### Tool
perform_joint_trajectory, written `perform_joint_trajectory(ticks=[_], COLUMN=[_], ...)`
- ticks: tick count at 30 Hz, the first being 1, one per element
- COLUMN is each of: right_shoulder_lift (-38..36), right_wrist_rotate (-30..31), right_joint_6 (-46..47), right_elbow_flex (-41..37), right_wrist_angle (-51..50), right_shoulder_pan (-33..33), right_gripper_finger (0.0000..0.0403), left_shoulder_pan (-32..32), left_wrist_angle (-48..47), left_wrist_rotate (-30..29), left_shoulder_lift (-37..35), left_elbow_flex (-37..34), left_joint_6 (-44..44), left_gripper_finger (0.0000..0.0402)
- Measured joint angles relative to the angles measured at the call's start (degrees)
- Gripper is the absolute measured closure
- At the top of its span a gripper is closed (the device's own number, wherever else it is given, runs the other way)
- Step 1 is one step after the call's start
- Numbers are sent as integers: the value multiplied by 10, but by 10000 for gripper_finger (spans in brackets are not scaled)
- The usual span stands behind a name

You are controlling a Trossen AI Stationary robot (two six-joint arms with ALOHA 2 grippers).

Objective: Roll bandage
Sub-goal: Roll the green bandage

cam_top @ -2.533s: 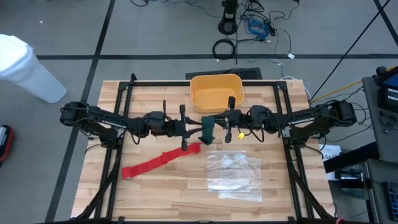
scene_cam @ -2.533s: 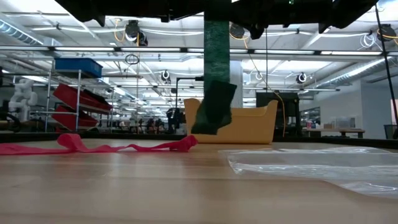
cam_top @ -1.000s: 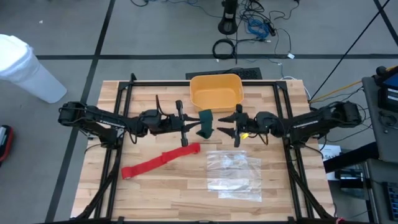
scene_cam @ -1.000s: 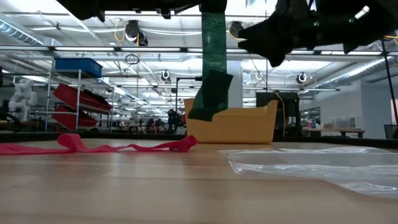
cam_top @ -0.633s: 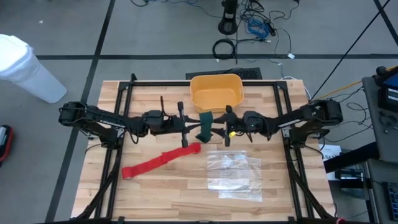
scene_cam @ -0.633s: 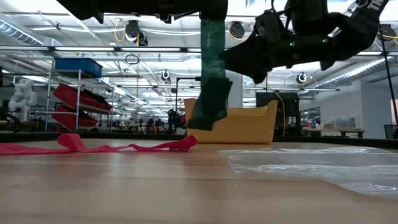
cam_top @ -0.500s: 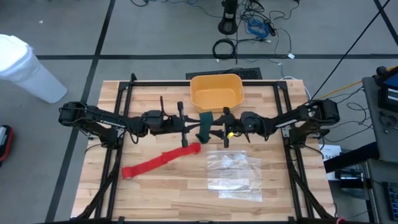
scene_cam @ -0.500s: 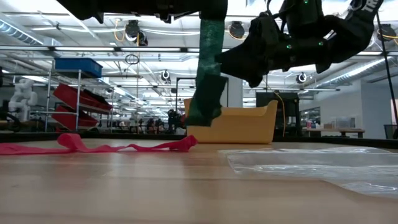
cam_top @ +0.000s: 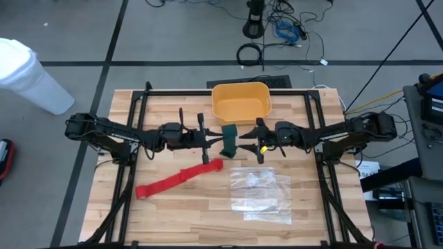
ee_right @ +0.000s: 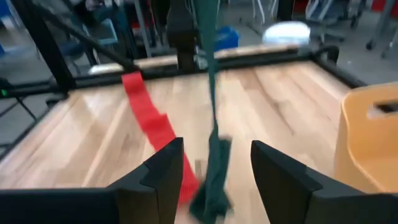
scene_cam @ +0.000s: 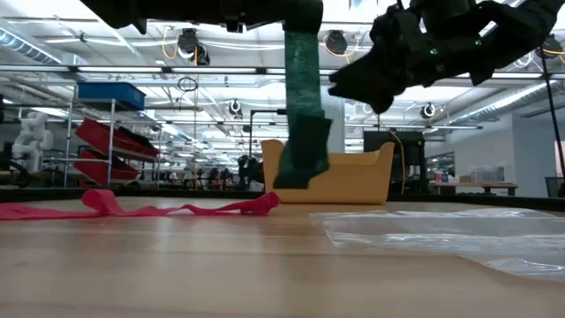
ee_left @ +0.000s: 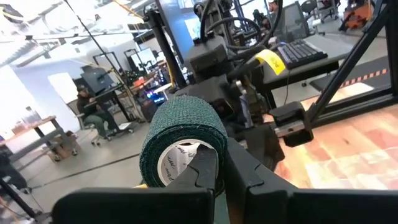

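Left end effector (ee_left: 214, 180) clamped on green roll (ee_left: 180, 140)

Both arms extend horizontally toward the table's centre, held above its surface, their wrists facing each other. The left gripper (cam_top: 208, 140) has its fingers (ee_left: 205, 174) closed around a roll of dark green wrap (ee_left: 180, 144). The right gripper (cam_top: 255, 147) is lower than it and just beside it, fingers (ee_right: 163, 168) spread apart, nothing between them.
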Motion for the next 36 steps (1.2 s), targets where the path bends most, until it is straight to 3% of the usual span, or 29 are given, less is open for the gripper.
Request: perform_joint_trajectory(ticks=[6, 12, 17, 20, 25, 28, 33, 36], right_shoulder_lift=[24, 106, 168, 188, 202, 201, 194, 181], right_wrist_rotate=[13, 59, 63, 60, 53, 49, 62, 62], right_joint_6=[15, 10, 2, 16, 4, 6, 1, -5], right_elbow_flex=[0, 0, 0, 4, 4, 5, 5, 5], right_wrist_angle=[47, 179, 253, 261, 265, 261, 252, 252], right_shoulder_pan=[19, 12, 11, 11, 11, 9, -14, -32], right_gripper_finger=[216, 204, 209, 241, 379, 396, 402, 403], left_shoulder_pan=[1, 1, -3, -4, 6, 15, 29, 31], left_wrist_angle=[0, 2, 3, 3, 6, 10, 17, -5], left_wrist_rotate=[1, 3, 4, 5, 5, 19, 135, 162], left_shoulder_lift=[0, 0, 0, 0, 0, -1, -1, -1], left_elbow_flex=[0, 0, 0, 0, 0, -4, -8, -8], left_joint_6=[14, 9, 9, 9, -21, -38, -91, -112], left_gripper_finger=[394, 394, 393, 383, 386, 390, 390, 391])
